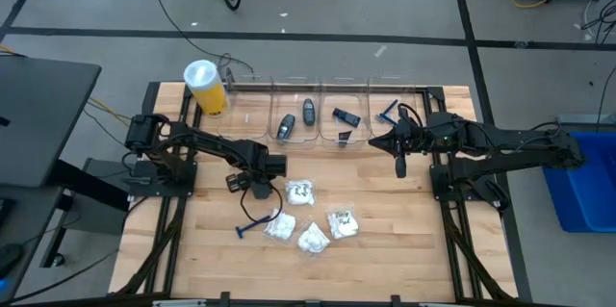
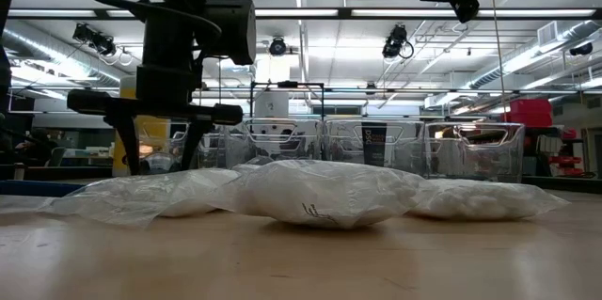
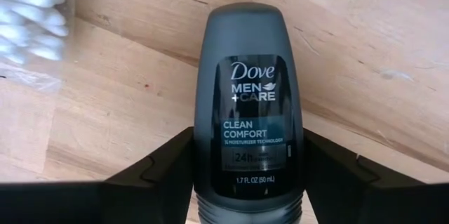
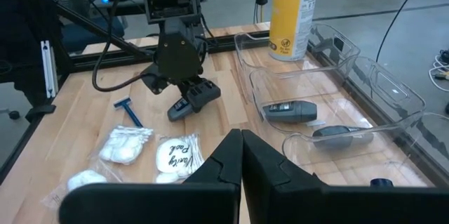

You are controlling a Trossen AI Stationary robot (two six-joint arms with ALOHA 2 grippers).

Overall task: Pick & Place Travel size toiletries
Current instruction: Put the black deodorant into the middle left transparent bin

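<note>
Item: deodorant (image 3: 248, 104), dark grey roll-on, lying flat on the table (image 1: 385, 259) just beside the packets. The left gripper (image 3: 247, 175) straddles its lower body, fingers (image 3: 158, 175) spread either side; whether they touch the shell I cannot tell, so not judged as held. Likely rigid, smooth plastic, light, rounded, so it may slip or roll. Best taken across the flat-sided body, below the cap, as the fingers now stand.

Item: packets (image 1: 313, 220), white, four in a cluster. Soft, crushable, very light; pinch by the bulk.

Item: razor (image 1: 252, 226), blue, thin, near the packets. Take by the handle.

Item: bins (image 1: 327, 115), clear, along the far edge, already holding dark pieces.

Item: right gripper (image 1: 400, 166), clenched and empty, waits near the bins.
</note>
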